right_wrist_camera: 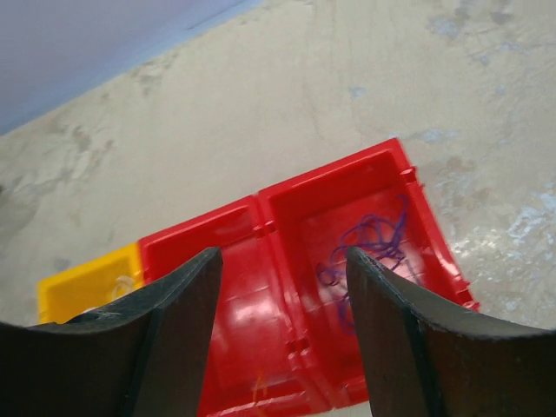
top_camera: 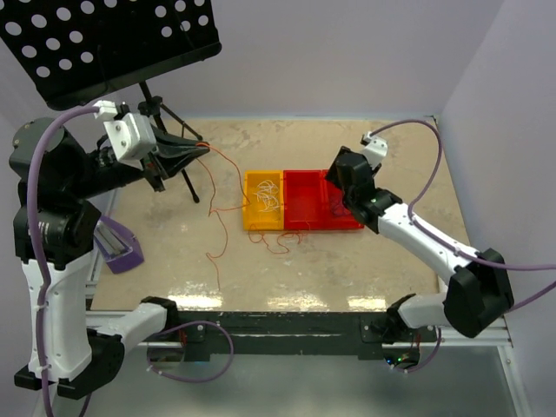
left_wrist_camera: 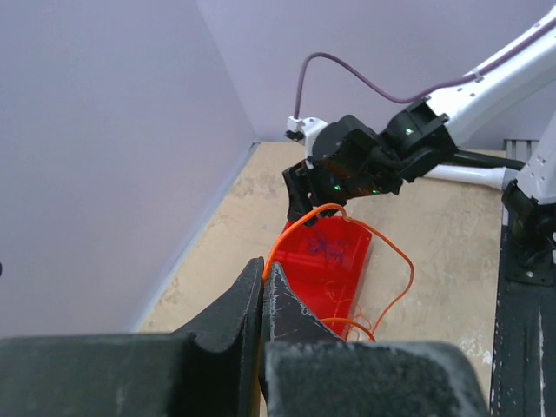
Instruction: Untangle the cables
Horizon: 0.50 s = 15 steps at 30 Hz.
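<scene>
**Left claw clenched on 1 orange strand, right claw spread over the bins**

Black fingers of the left claw (left_wrist_camera: 263,268) fill the bottom of the left wrist view. They are pressed together, with the red-orange cable (left_wrist_camera: 410,265) coming out at their tips. That claw is raised at the left of the tabletop (top_camera: 347,269), and the strand sags from it to the surface and trails toward the yellow bin (top_camera: 247,201). The right claw (right_wrist_camera: 282,254) hangs spread wide and empty above the red bin (right_wrist_camera: 261,207).

All 3 cables look hair-thin, nearly weightless and limp. They should follow any pull but snag easily on one another. A pinch on a free end or a bare run, away from any knot, seems the best hold.

The right wrist view shows the purple cable (right_wrist_camera: 373,239) most plainly, coiled in the red compartment farther from the yellow bin; from above, the right claw covers it. The top view best shows the white cable (top_camera: 268,198) bundled in the yellow bin, and only it shows the orange strand's whole run.
</scene>
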### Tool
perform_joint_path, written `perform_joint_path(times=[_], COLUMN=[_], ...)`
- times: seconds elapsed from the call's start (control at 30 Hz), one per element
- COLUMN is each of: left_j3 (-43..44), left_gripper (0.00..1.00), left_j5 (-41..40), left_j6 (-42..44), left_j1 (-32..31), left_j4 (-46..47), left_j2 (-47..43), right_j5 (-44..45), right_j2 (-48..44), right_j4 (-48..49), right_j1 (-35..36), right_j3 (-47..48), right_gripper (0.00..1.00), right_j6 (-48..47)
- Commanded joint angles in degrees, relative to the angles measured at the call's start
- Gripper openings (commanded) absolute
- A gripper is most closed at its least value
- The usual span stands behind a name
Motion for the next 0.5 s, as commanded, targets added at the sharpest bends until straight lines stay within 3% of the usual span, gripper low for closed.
perform_joint_path(times=[0.0,0.23,0.47], left_j3=[-3.02,-9.44,-9.71], left_gripper=[0.0,0.0,0.0], left_j5=[-6.3,-10.18,-11.94], left_j6=[-3.73,0.31,3.3], left_j1=[-0.24,-0.15,-0.15], left_j4=[5.19,3.0,-0.34], left_j2=[-1.18,-3.37,-4.43], right_j5=[0.13,-4.51,-3.3], right_j2=[-6.31,-5.36,1.15], right_j4=[-0.76,-3.23,-4.45], right_j1=[6.83,24.5,28.12], right_j3=[-1.46,-10.08,-11.14], right_gripper=[0.64,0.65,0.67], right_j6=[0.77,12.8,19.23])
